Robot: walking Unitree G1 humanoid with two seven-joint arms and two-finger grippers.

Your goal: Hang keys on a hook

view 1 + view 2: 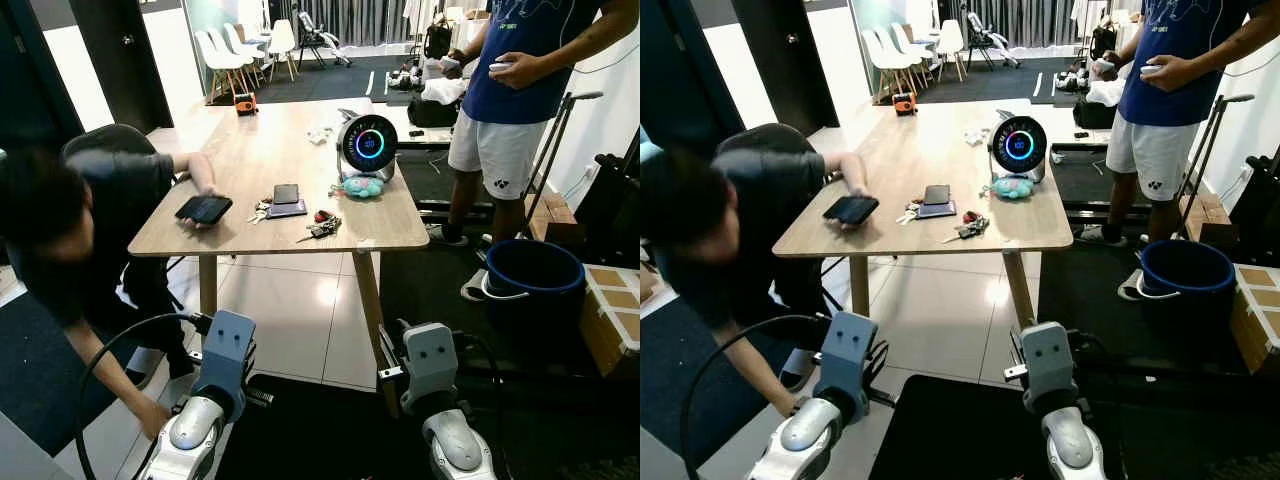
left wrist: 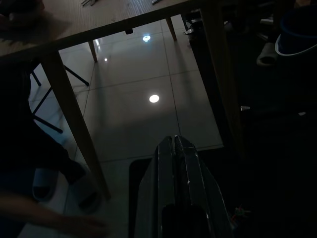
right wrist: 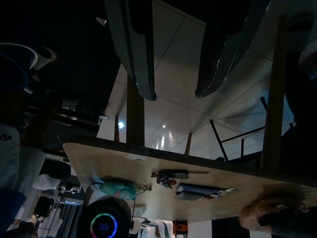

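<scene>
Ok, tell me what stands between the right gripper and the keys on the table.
Nothing visible: the right gripper hangs open, just above table height before the table, with only open air between it and the near edge where the keys lie.

Wooden table [image 1: 270, 160] stands centre of the room on glossy white floor tiles [image 1: 290, 300] that catch ceiling-light reflections. Near the table's front edge lies a black floor mat [image 1: 320, 430]. Beside the table's left edge: a dark office chair [image 1: 105, 145]. Beyond the table's far end: white chairs [image 1: 235, 55] on dark carpet, grey curtains [image 1: 350, 15] behind them. Beyond its far left corner: a white wall with a dark door [image 1: 120, 60]. Right of the table: a blue bucket [image 1: 535, 280], with cardboard boxes [image 1: 610, 310] just past it.
</scene>
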